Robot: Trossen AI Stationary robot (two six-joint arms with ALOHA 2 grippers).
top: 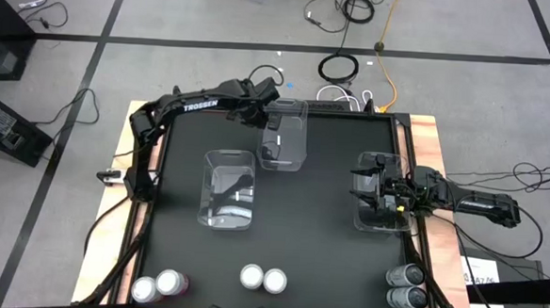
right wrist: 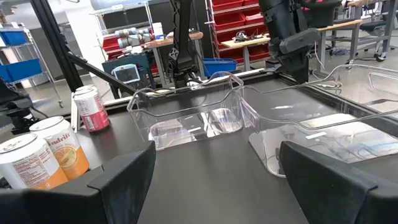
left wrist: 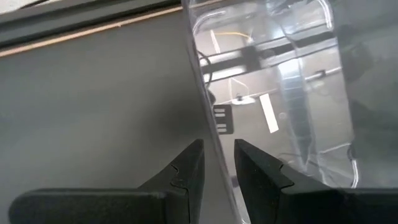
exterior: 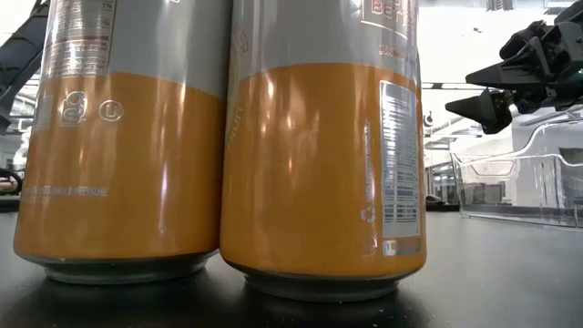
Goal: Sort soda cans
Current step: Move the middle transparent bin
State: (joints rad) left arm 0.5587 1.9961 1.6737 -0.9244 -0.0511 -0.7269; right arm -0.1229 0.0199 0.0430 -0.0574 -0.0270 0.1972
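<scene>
Six soda cans stand upright along the table's near edge: a pink pair (top: 158, 284) at the left, an orange pair (top: 263, 279) in the middle, which fills the low view (exterior: 219, 155), and a grey pair (top: 406, 285) at the right. Three clear bins rest on the black table. My left gripper (top: 266, 118) is closing on the far bin (top: 283, 140) at its far left corner. My right gripper (top: 360, 187) hangs open and empty above the right bin (top: 383, 205). In its wrist view (right wrist: 217, 168) the fingers stand wide apart. My left gripper (left wrist: 219, 165) straddles the far bin's left wall (left wrist: 212, 134) near the bin's far end, one finger inside the bin and one outside. The fingers come from above, pointing down, and lie across the wall's top edge. The bin's bottom rests on the table.
The middle bin (top: 228, 189) lies between the far bin and the cans, with open black table around it. Raised wooden edges (top: 417, 133) border the table. Cables lie on the floor beyond the far edge.
</scene>
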